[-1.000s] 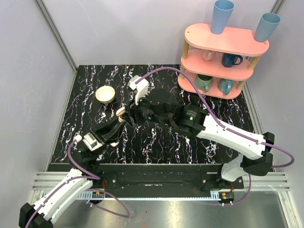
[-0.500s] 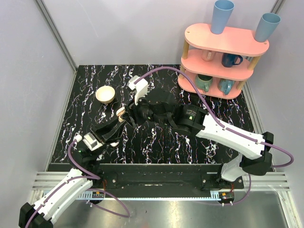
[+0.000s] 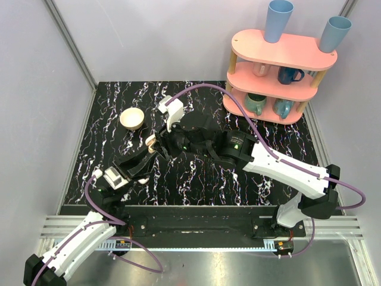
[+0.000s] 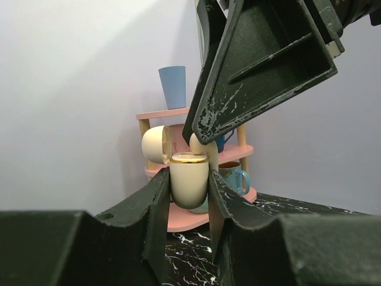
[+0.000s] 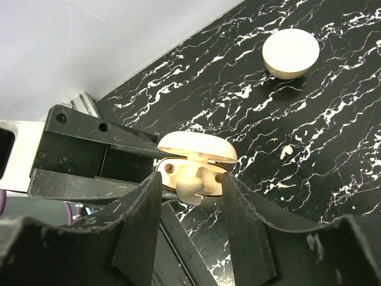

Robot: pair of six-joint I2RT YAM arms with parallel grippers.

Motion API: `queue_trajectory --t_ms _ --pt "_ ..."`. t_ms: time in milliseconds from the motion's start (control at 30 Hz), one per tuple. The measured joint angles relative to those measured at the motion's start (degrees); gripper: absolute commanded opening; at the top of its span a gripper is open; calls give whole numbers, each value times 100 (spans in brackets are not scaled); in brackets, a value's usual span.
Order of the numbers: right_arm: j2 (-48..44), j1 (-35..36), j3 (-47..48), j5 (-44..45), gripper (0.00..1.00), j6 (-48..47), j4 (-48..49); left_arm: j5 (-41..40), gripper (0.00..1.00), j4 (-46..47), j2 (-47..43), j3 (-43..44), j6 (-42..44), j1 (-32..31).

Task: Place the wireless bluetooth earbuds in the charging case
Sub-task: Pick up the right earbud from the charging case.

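Black white-veined tabletop (image 3: 196, 179), grey walls (image 3: 36, 77)

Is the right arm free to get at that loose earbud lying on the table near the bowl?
Probably not yet: the right end effector is already holding an earbud over the open case. The loose earbud itself lies unobstructed.

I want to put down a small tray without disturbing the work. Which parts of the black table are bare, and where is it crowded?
Bare: the marbled table in front of the crossed arms, and its far strip between the cream bowl and the pink shelf. Crowded: the middle, where both arms meet over the charging case, and the far-right corner under the shelf.
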Motion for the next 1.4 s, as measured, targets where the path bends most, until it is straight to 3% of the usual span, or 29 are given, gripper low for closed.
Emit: queue_trajectory --t_ms 333,367,567,800,1067,1400 --pt "17 0 0 -2 47 2 -33 2 0 0 0 0 0 0" --pt "20 0 0 0 41 2 -33 4 0 0 0 0 0 0" --pt "63 0 0 0 41 4 -33 28 0 11 0 0 -2 0" --pt "76 0 0 2 28 -2 -31 72 0 24 2 0 -4 0" --pt "61 0 -26 2 23 -120 15 76 0 50 7 0 -9 0" --pt "-1172 -70 -1351 -280 22 -1027 1104 275 0 114 -66 4 -199 0"
